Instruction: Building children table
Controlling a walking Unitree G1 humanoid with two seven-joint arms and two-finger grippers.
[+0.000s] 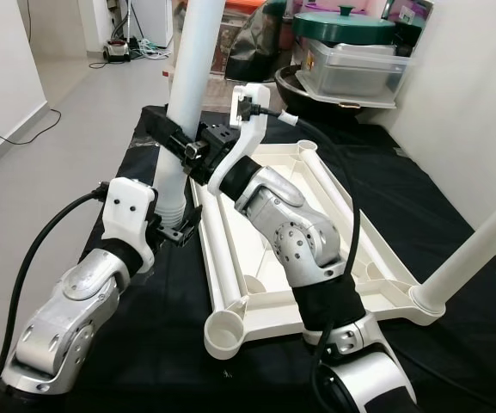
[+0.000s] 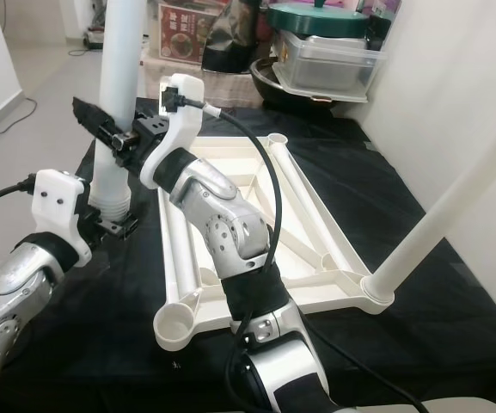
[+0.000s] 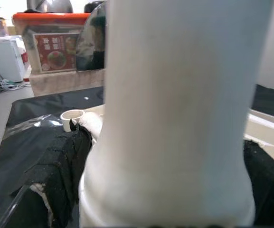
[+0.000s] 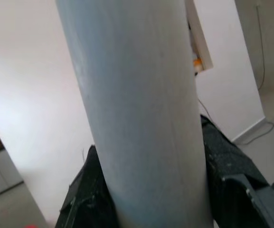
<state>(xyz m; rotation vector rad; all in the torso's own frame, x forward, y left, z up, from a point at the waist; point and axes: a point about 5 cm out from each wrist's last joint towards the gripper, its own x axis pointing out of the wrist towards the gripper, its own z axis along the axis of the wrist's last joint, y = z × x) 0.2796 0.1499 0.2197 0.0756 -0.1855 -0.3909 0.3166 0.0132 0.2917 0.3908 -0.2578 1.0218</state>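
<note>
behind the black-draped tabletop (image 1: 144, 344) stand a clear lidded storage box (image 1: 355, 70) with a green pot (image 1: 344, 24) on top, a dark bag (image 1: 256, 39) and an orange-lidded box (image 3: 51, 42); cables (image 1: 131, 50) lie on the grey floor (image 1: 84, 95) to the robot's left. the white children's table frame (image 1: 290, 249) lies upside down on the cloth, its long side running away from the robot, with an open round socket (image 1: 226, 331) at the near left corner. a fitted leg (image 1: 480, 249) rises from the near right corner, leaning up and to the right. beside the frame's left side a white table leg (image 1: 192, 77) is held upright in the air, long axis vertical, its flared lower end near the frame's edge. the right hand (image 1: 179, 146) reaches across the frame, its black fingers closed around the leg's shaft partway up. the left hand (image 1: 179, 231) sits low at the leg's base, fingers on either side of it; whether they grip cannot be told.
</note>
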